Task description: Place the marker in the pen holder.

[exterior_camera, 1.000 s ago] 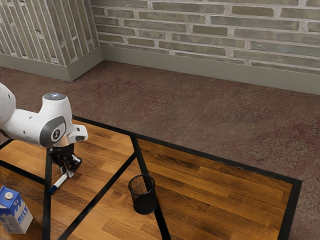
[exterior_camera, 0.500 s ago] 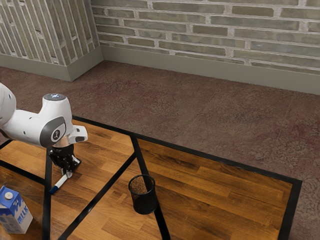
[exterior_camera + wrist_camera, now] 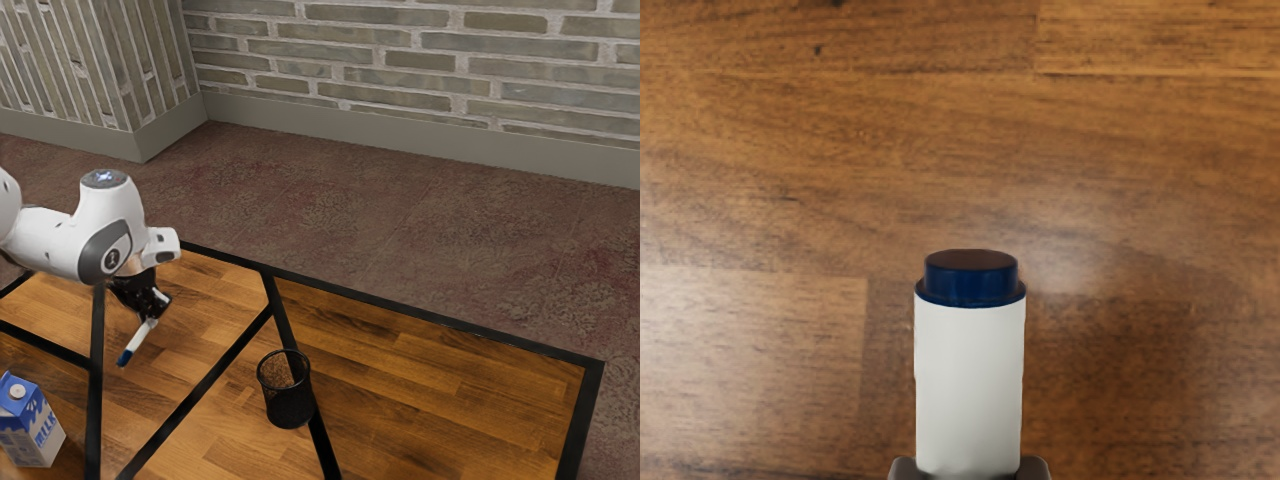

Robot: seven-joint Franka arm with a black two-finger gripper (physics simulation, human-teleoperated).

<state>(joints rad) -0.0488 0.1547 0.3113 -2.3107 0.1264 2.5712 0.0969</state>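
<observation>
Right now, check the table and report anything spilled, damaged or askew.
Nothing stands out as wrong. The milk carton and pen holder stand upright, with no visible spill or damage. The marker slants in my hand, blue end lower, but that seems just how it is gripped.

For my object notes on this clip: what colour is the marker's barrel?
The marker's barrel is white; the wrist view shows it best.

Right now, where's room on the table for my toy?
Bare wood runs from the pen holder to the black edge at the exterior view's right, also between holder and milk carton. It's more crowded near my gripper, which holds the marker up.
</observation>
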